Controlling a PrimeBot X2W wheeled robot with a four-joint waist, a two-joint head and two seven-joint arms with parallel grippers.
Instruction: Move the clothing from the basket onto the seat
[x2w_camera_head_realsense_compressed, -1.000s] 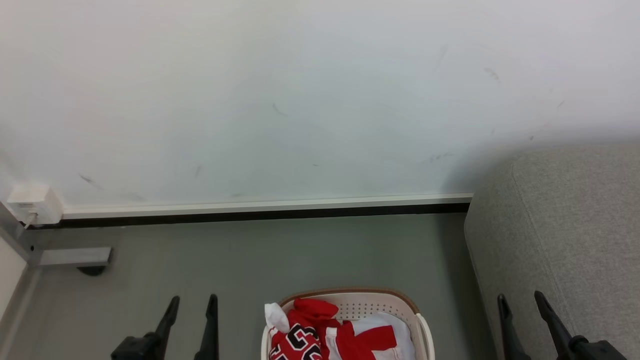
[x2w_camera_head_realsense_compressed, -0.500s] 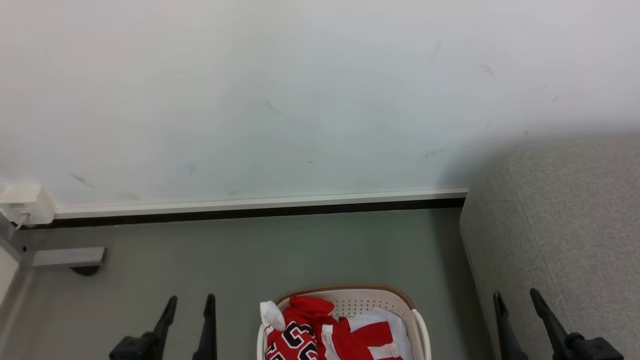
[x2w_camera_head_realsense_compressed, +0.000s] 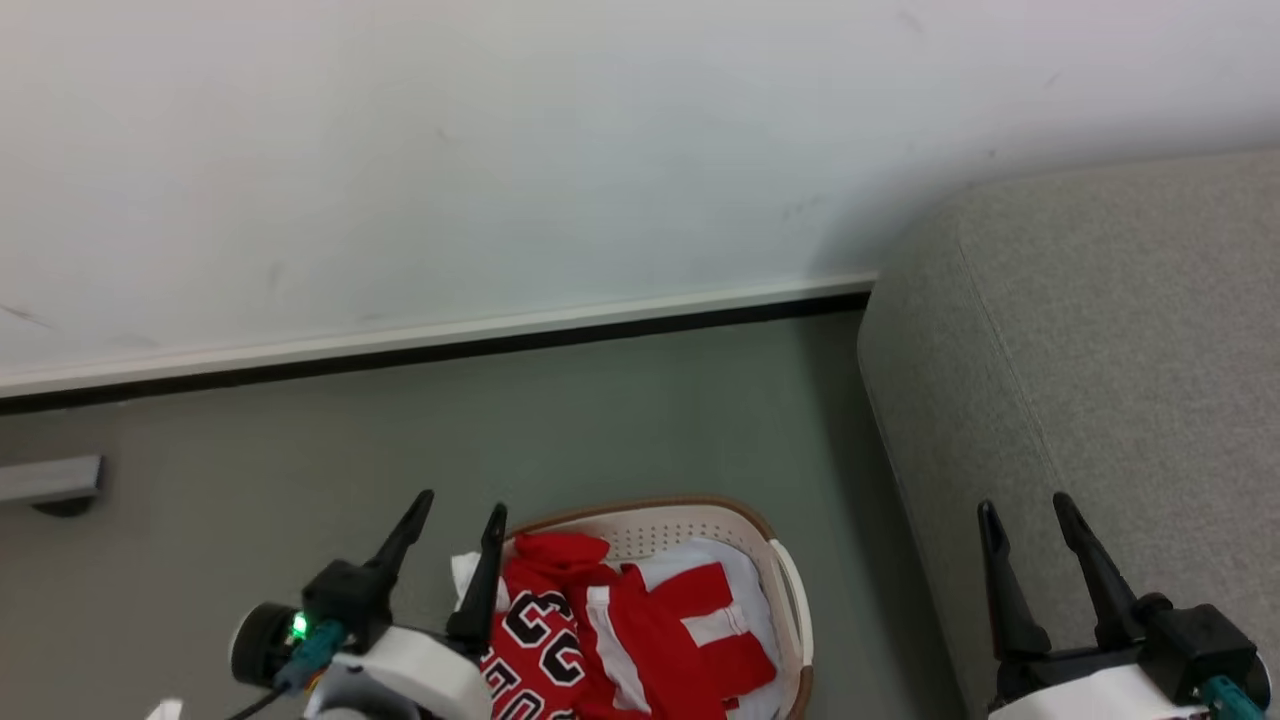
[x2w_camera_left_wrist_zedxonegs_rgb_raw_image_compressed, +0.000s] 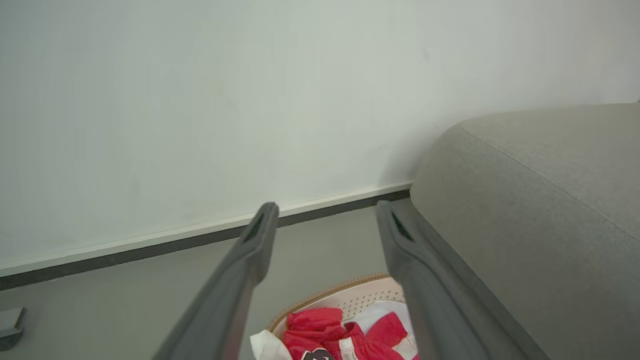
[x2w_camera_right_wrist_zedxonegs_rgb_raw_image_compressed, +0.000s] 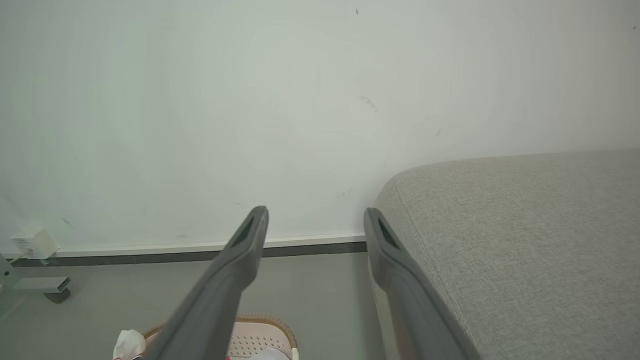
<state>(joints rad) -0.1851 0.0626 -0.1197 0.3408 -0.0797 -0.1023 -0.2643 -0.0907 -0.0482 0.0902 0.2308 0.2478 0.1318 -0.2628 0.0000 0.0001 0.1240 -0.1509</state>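
Clothing (x2w_camera_head_realsense_compressed: 620, 630) in laundry basket (x2w_camera_head_realsense_compressed: 668, 522) on grey floor (x2w_camera_head_realsense_compressed: 600, 420) beside sofa (x2w_camera_head_realsense_compressed: 1100, 330), white wall (x2w_camera_head_realsense_compressed: 500, 150) behind; our left gripper (x2w_camera_head_realsense_compressed: 462, 502), right gripper (x2w_camera_head_realsense_compressed: 1022, 502) wide, empty.

Room, wall + floor, sofa + basket.
Off-white scuffed wall (x2w_camera_head_realsense_compressed: 500, 150) fills upper frame; white baseboard (x2w_camera_head_realsense_compressed: 450, 331) w/ dark strip crosses mid-frame; grey-green floor (x2w_camera_head_realsense_compressed: 600, 420) below; grey metal foot (x2w_camera_head_realsense_compressed: 45, 480) at left edge.

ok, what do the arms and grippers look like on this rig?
Left gripper and right gripper: two long black fingers tapering to points, joined to a black block and a white rounded shell. Teal plug on each wrist; the left also shows a green light and a dark cable.
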